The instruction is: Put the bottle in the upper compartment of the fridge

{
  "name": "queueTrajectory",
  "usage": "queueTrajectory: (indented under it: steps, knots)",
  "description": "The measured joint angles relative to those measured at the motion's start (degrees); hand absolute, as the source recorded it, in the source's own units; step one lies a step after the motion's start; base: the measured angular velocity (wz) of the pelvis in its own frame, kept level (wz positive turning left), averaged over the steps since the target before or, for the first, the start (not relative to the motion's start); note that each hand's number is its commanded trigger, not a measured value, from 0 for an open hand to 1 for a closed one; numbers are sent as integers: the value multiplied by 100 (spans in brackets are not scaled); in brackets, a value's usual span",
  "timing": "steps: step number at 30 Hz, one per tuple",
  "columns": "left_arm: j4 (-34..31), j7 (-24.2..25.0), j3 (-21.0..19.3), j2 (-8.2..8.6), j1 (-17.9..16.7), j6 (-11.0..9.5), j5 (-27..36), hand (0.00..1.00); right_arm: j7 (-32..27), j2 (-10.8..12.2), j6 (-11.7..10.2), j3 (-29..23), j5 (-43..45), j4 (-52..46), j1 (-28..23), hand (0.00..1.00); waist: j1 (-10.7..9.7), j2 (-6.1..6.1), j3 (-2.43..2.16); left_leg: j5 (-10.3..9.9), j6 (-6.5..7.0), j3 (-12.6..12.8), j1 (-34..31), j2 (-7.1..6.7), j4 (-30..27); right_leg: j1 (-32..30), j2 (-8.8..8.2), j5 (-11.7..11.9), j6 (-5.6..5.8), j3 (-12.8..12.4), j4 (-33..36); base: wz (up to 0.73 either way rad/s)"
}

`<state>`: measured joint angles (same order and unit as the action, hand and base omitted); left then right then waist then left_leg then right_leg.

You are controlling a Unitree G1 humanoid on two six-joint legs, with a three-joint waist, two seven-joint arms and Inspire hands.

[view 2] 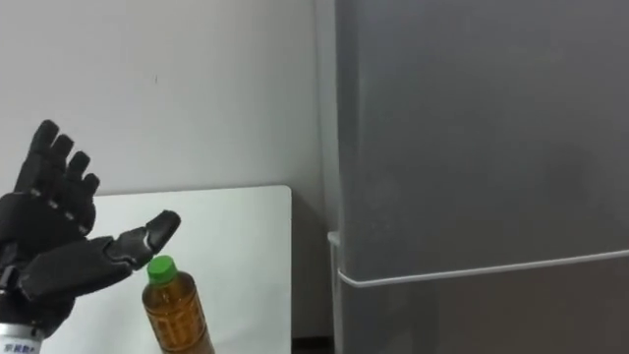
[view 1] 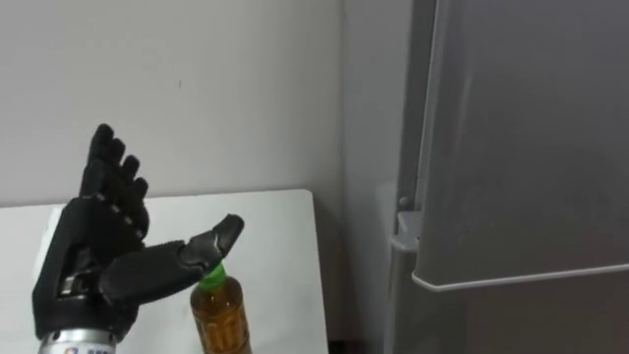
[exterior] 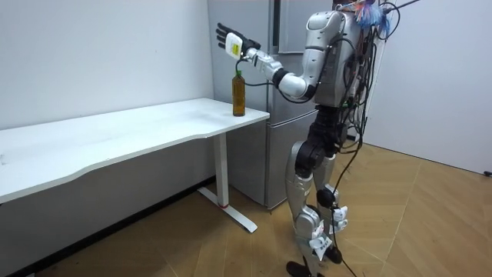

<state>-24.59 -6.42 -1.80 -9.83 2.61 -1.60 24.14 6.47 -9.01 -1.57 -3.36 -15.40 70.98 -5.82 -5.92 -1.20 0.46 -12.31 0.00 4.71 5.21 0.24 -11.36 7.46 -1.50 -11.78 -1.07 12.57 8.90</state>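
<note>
Plainly the left hand [view 1: 93, 261] is spread open, fingers straight, gripping nothing, its thumb just over the green cap [view 1: 210, 276] of the tea bottle [view 1: 218, 317]. That bottle stands upright on the white table [view 1: 280, 226], near the table's right edge, just left of the fridge [view 1: 531, 147]. A grasp that catches only the cap could tip the tall bottle, and so close to the edge it might roll off. All three fridge doors look shut, so the upper one blocks any placing. Count: one bottle, one cap, one table, one fridge with three doors, one hand
</note>
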Motion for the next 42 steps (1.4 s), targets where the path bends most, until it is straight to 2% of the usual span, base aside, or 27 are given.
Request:
queueTrajectory:
  steps: [3, 5, 8, 10, 15, 21, 27, 32, 42]
  knots:
    - [-1, 367, 29, 0, 248, 131, 13, 0, 3, -18, 40, -1, -2, 31, 14, 0, -17, -72, -31, 0, 0, 7, 31, -1, 5, 32, -6, 2, 0, -2, -4, 0]
    - [-1, 511, 32, 0, 294, 174, 25, 0, 3, -29, 42, -3, -7, 32, 7, 0, -64, -119, -39, 0, 0, 18, 58, -1, 4, 56, -6, 2, 0, -5, -8, 0]
    - [-1, 677, 136, 4, 312, 252, 30, 0, 4, -50, 93, -3, -63, 32, 27, 0, -170, -165, -40, 0, 0, 22, 56, 1, 1, 66, -2, 2, 0, 10, -7, 5]
    - [-1, 753, 246, 8, 312, 355, 38, 0, 1, -63, 151, -3, -87, 25, 29, 0, -180, -167, -18, 0, 0, 27, 57, 5, -2, 48, 4, 5, -5, 3, -1, 3]
    - [0, 1065, 452, 5, 331, 439, 128, 0, -1, -76, 218, -1, -53, 28, 145, 0, -205, -183, -13, 1, 1, 60, 39, 12, -6, -19, 34, 3, -9, -141, -16, -5]
    - [0, 1277, 597, 8, 398, 631, 245, 0, -37, -81, 240, 85, -57, 30, 187, 0, -227, -174, -8, 1, 2, 59, 30, 8, -10, -30, 51, 4, -9, -144, -15, -1]
    - [-1, 1415, 889, 17, 591, 664, 263, 0, -78, -113, 245, 225, -68, 50, 249, 0, -238, -176, -11, 1, 2, 83, -2, 4, 0, -52, 51, 4, -9, -139, -25, 0]
    - [-2, 1473, 879, 10, 663, 665, 376, 0, -63, -124, 256, 231, -217, 70, 244, 0, -278, -205, -28, 2, 1, 117, 0, 10, 8, -20, 55, 4, -9, -155, -21, -2]
    - [-268, 1588, 874, 19, 670, 663, 559, 0, 56, -129, 284, 215, -225, 245, 358, 0, -323, -182, -13, 1, 1, 117, 48, 10, 72, -29, 51, 6, -7, -179, -20, -2]
